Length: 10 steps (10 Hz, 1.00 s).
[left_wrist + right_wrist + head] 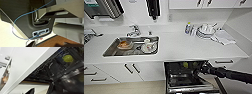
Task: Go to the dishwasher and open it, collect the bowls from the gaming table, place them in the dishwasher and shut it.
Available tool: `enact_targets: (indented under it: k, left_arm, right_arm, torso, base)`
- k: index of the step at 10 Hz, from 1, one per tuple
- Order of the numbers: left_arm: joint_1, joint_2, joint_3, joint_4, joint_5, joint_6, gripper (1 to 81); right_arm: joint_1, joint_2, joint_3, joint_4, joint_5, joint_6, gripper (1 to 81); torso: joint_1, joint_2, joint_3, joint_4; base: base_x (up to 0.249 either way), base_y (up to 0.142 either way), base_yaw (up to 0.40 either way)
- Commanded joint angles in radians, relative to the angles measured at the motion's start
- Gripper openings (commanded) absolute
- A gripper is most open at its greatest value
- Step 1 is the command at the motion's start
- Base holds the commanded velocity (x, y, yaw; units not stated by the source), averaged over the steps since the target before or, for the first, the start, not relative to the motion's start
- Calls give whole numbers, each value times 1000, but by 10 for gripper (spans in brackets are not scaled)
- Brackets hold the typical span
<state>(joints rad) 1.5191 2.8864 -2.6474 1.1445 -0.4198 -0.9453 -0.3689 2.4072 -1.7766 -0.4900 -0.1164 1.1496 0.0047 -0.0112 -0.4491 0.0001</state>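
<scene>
The dishwasher (170, 75) stands open under the white counter, its door (191, 89) folded down and a rack pulled out. A yellow-green bowl (185, 65) sits in the upper rack, near the back. In the right wrist view the same bowl (67, 58) rests among the rack wires (50, 69). My right arm comes in from the right, and its gripper (200, 70) hovers at the right side of the opening, just right of the bowl and apart from it. The gaming table is out of view.
A steel sink (111, 51) with dirty dishes lies left of the dishwasher. White crockery (205, 31) and a cloth (224, 37) sit on the counter at the back right. White drawers (99, 75) flank the opening. The left wrist view faces my own base and a blue cable (22, 16).
</scene>
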Motion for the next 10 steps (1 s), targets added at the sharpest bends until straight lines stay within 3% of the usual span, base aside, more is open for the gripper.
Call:
enact_targets:
  k: [1, 3, 5, 7, 10]
  left_arm:
    - [23, -11, -2, 8, 27, 3, 811]
    - [20, -8, -2, 3, 27, 3, 811]
    - [14, -11, -2, -52, 30, 2, 811]
    - [13, -15, -17, -89, 30, 0, 811]
    - [8, -13, -46, -98, 33, -1, 811]
  right_arm:
    - [60, -117, 144, 7, -16, -7, 811]
    - [-20, -191, 221, 2, -22, -13, 811]
    - [-86, -238, 301, -1, -100, -25, 811]
    - [-169, -267, 343, -1, -115, -88, 811]
    - [-311, -273, 343, -4, -128, -162, 811]
  torso:
    - [0, 0, 0, 0]
    - [0, 0, 0, 0]
    - [0, 0, 0, 0]
    - [0, 0, 0, 0]
    - [0, 0, 0, 0]
  base:
    - [0, 0, 0]
    - [0, 0, 0]
    - [0, 0, 0]
    - [0, 0, 0]
    - [0, 0, 0]
